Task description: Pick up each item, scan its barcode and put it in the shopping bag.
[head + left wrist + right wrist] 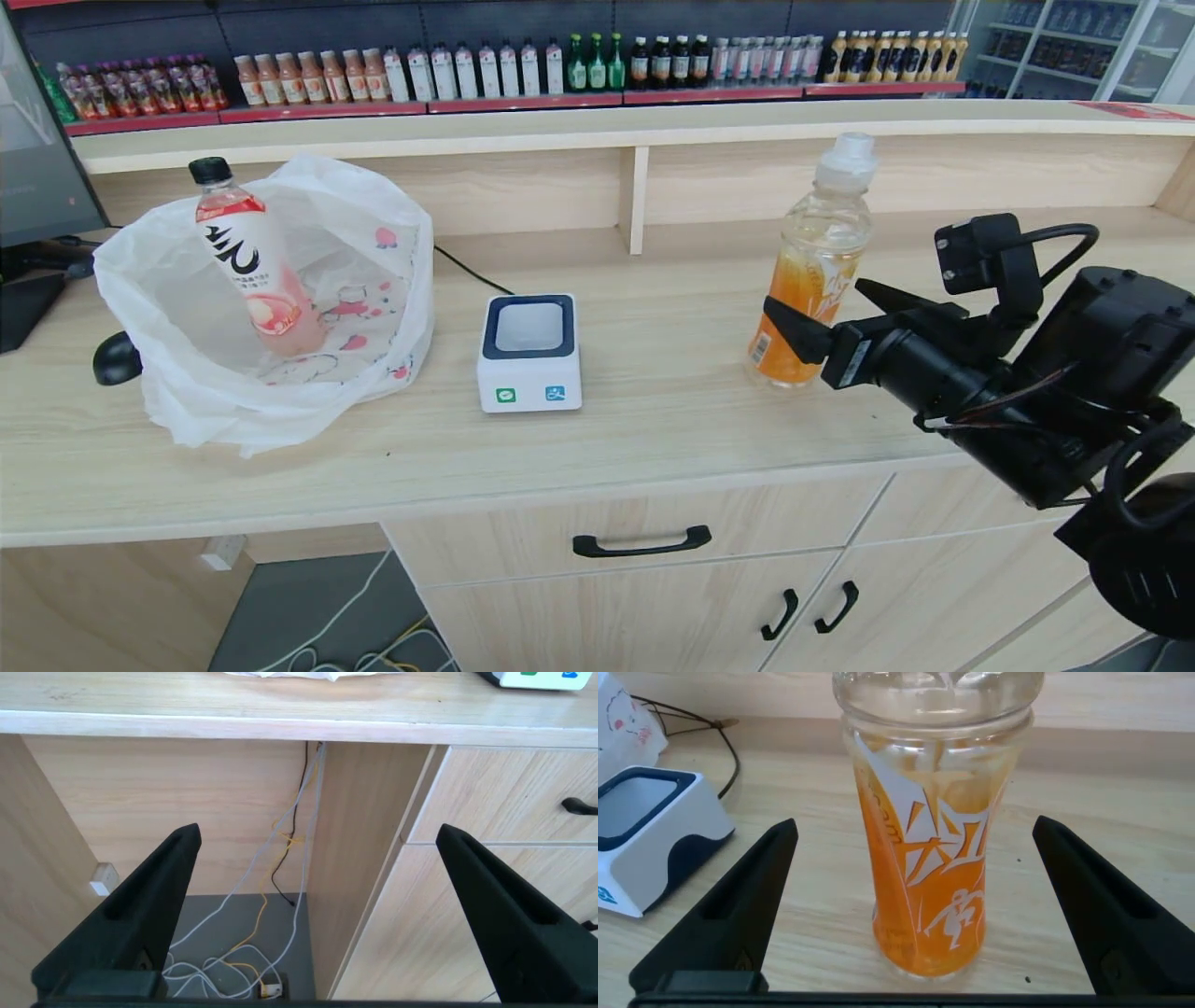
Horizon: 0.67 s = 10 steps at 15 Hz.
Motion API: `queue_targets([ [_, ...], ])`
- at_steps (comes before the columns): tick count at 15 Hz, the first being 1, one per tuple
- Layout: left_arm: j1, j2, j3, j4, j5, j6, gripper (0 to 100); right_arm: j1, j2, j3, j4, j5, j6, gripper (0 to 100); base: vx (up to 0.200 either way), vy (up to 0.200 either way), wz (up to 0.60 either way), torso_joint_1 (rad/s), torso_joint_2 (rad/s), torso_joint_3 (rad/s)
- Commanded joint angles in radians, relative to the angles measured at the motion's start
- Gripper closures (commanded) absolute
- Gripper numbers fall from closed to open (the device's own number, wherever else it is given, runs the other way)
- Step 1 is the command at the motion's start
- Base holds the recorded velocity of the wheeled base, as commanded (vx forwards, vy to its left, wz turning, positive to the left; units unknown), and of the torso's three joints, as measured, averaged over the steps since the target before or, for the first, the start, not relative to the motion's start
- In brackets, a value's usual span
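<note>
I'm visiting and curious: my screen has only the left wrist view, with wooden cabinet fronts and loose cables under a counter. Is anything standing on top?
Observer: Yes, a clear plastic bottle of orange drink with a white cap stands upright on the light wooden counter.
Operator: Is the robot holding it?
Observer: Not yet. The right hand is open, one finger on either side of that bottle.
Operator: And the shopping bag?
Observer: The white plastic shopping bag holds a pink drink bottle with a black cap, left of the small white box-shaped scanner.
</note>
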Motion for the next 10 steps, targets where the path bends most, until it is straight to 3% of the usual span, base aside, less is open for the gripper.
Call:
queue_targets([
  [1,-0.002,0.0,0.0,0.0,-0.001,0.0,0,0.001,0.031,-0.004,-0.003,0.0,-0.001,0,0.0,0.0,0.0,0.0,0.0,0.0],
  [10,0.0,0.0,0.0,0.0,-0.001,0.0,0,-0.032,0.136,-0.101,-0.033,0.0,-0.002,0,0.0,0.0,0.0,0.0,0.0,0.0],
])
